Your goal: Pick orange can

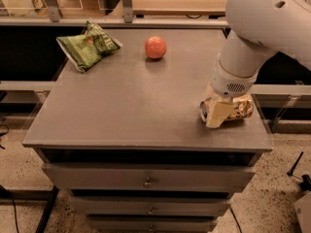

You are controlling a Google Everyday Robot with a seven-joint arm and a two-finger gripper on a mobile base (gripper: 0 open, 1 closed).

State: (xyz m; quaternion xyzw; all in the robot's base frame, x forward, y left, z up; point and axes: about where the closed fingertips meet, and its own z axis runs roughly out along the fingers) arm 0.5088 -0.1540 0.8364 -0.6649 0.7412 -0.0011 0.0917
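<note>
The orange can (239,109) lies on its side near the right front corner of the grey cabinet top (126,106). It is orange-gold with dark patterning, and its silver end faces left. My gripper (218,108) hangs down from the white arm (262,28), right at the can. Its cream tip covers the can's left part. The can's middle is hidden behind the gripper and the can rests on the surface.
A round reddish-orange fruit (155,47) sits at the back centre. A green chip bag (88,45) lies at the back left. The can is close to the right edge and the front edge. Drawers (146,178) are below the top.
</note>
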